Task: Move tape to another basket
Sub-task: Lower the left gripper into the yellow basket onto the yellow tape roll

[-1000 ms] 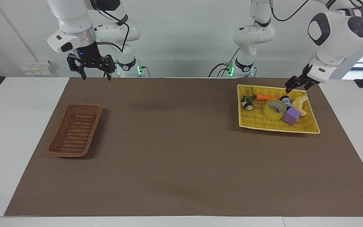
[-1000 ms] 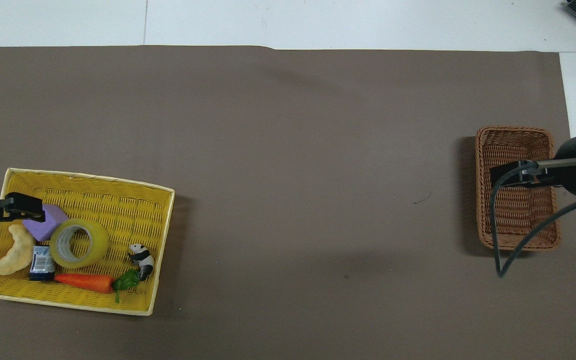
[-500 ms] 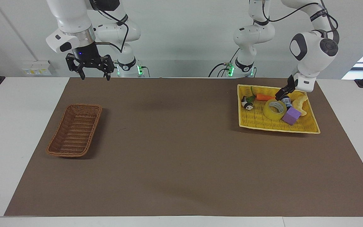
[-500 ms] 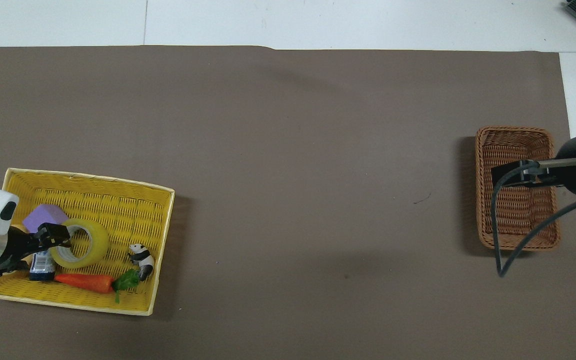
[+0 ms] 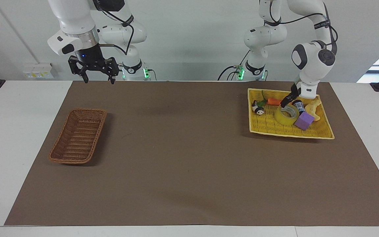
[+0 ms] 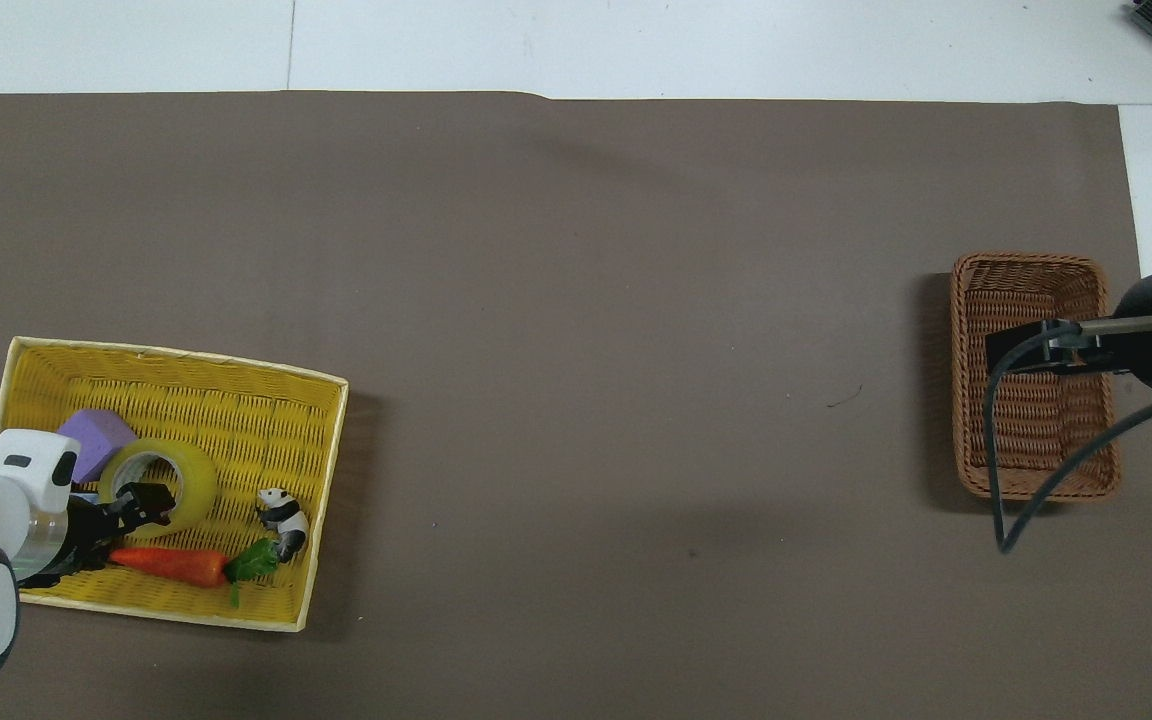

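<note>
Where glossy tape (image 5: 287,115) sits, left gripper (image 5: 285,104) grip unclear, right gripper (image 5: 97,80) spread, woven basket (image 5: 77,136).

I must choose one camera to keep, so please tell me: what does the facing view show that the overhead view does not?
Only the facing view shows the small dark bottle and the pale curved snack.

Only the overhead view shows the left gripper over the hole of the yellow translucent tape roll.

Both show the flat yellow woven tray, purple cube, orange carrot, panda figure and oblong brown wicker basket.
</note>
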